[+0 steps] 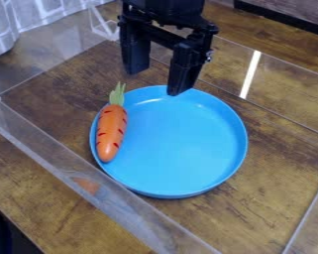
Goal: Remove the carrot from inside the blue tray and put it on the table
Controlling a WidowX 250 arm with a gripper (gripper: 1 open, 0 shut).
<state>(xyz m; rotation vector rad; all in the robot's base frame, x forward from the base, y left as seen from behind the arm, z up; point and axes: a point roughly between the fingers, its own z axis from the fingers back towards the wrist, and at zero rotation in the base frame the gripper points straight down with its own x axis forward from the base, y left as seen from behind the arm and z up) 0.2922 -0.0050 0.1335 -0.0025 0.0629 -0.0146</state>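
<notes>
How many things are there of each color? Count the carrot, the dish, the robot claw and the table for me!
Orange: 1, the carrot, with a green leafy top
Blue: 1, the blue tray
Black: 1, the gripper, jaws open
Brown: 1, the table
Total: 4

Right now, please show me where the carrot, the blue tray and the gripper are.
carrot [111,132], camera view, middle of orange body.
blue tray [188,139], camera view, bare floor.
gripper [159,67], camera view, between open fingertips.
</notes>
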